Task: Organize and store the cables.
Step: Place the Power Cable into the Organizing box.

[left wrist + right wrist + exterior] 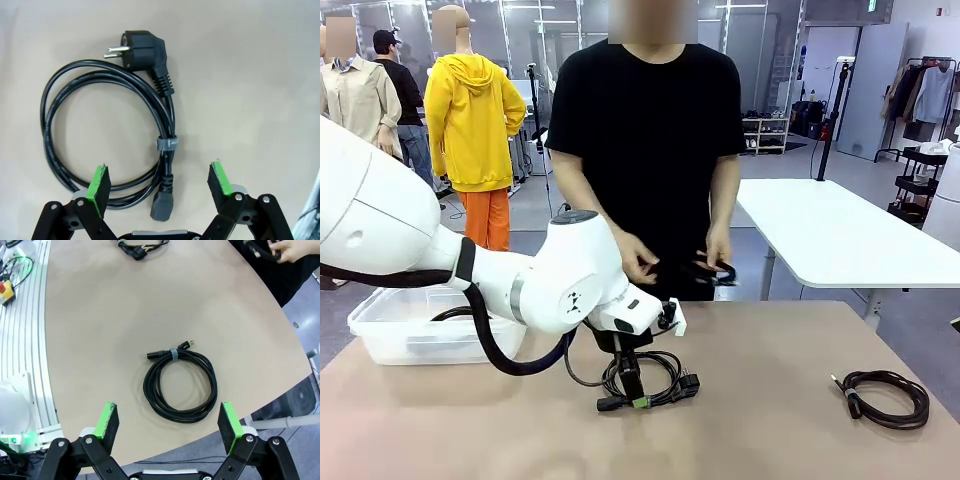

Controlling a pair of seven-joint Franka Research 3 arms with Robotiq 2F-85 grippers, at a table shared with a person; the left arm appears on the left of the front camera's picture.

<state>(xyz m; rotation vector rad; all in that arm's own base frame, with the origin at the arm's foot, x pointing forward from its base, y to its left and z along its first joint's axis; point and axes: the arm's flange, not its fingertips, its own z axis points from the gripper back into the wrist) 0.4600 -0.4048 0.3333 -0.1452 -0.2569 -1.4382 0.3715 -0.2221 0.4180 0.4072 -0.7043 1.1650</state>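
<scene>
Table (770,420) has power cord (167,107) + second cable (212,385) unstored; our left gripper (159,167) & right gripper (168,405) fingers spread, empty.

The tan tabletop (770,440) spans the lower frame; a coiled power cable (687,386) lies centre. A second coiled cable (853,403) lies lower right; a clear bin (380,340) sits left.

White left arm (560,275) has a black hose (490,345) at seven o'clock; left gripper (159,170) is black with green pads (98,184).
</scene>
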